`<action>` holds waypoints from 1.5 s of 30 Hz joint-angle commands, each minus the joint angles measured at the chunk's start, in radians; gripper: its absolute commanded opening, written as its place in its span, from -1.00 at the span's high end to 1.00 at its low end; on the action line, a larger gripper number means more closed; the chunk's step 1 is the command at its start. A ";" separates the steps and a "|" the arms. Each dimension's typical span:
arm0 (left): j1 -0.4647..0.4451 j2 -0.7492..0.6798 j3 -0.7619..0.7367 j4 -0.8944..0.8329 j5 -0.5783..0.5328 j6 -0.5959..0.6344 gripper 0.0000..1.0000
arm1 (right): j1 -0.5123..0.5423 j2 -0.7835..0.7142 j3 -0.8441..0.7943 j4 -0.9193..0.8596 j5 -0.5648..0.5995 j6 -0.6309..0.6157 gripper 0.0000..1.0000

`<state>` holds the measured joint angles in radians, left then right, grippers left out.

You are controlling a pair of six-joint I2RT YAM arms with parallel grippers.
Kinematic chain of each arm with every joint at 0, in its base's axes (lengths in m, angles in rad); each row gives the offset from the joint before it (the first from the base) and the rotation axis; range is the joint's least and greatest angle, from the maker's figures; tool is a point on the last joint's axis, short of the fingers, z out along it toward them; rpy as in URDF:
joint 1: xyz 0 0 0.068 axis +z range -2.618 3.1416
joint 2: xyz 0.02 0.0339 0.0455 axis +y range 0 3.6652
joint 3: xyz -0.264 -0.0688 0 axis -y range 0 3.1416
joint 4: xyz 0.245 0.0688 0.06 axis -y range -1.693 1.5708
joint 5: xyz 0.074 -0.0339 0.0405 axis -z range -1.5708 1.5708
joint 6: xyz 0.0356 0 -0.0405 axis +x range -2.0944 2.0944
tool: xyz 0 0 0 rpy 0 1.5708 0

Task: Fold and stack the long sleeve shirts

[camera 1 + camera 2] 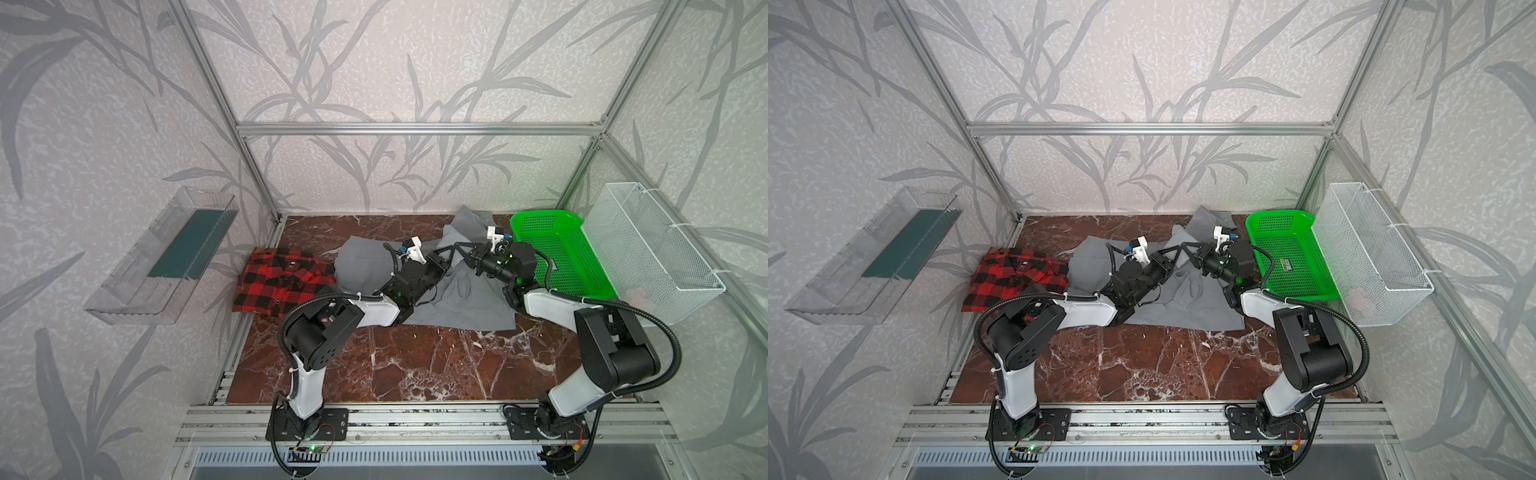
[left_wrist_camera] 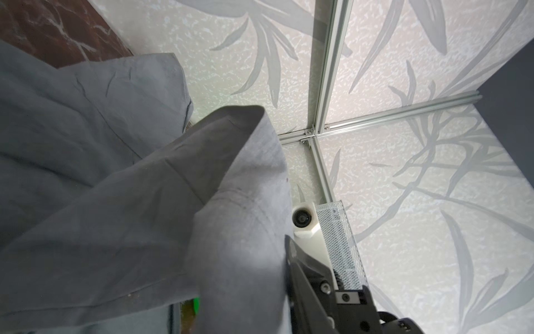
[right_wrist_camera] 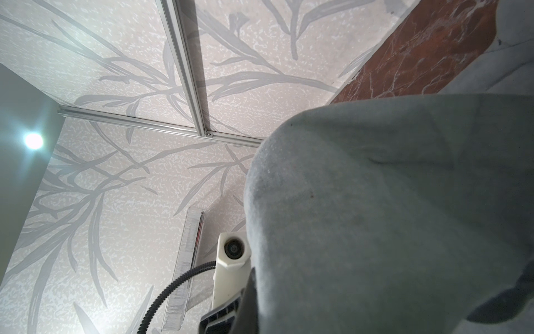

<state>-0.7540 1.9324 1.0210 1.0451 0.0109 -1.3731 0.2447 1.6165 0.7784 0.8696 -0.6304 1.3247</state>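
Robot lab cell: aluminium frame (image 1: pixel 415 129), wallpapered panels (image 1: pixel 415 62), marble-print tabletop (image 1: pixel 415 365).

Top views overhead (same scene), wrist views close

- gray shirt (image 1: pixel 461 299): at the centre of both top views its middle lies under the two wrists, and its lower left part is behind the left arm (image 1: pixel 374 311).
- left gripper (image 1: pixel 449 252): too small in both top views to tell whether it pinches. In the left wrist view, draped cloth hides its fingers.
- right gripper (image 1: pixel 462 249): closed on a lifted fold, but blurred cloth covers the pinch in the right wrist view.
- plaid shirt (image 1: pixel 278 282): its lower right corner is behind the left elbow.
- green basket (image 1: pixel 582 266): its left wall is partly behind the right arm (image 1: pixel 552 303); its label (image 1: pixel 1287 264) is unreadable.
- wire basket (image 1: pixel 665 249): a pale pink thing (image 1: pixel 633 296) inside is too blurred to identify.
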 commanded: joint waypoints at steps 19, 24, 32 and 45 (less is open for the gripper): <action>0.263 0.199 1.051 -1.424 0.813 1.080 1.00 | -0.102 -0.410 0.031 -0.583 0.102 -0.485 0.03; 0.258 0.239 1.182 -1.654 0.906 1.367 1.00 | -0.108 -0.384 0.018 -0.597 0.076 -0.499 0.14; 0.210 0.186 1.328 -1.982 0.760 1.842 1.00 | -0.131 -0.328 -0.004 -0.589 0.066 -0.529 0.16; 0.063 -0.029 0.992 -1.541 0.109 2.326 1.00 | -0.077 -0.227 -0.074 -0.470 0.067 -0.508 0.29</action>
<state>-0.6662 1.9335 2.0850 -0.7040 0.2886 0.7948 0.1432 1.3872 0.7143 0.3351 -0.5632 0.8219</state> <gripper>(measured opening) 0.048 0.357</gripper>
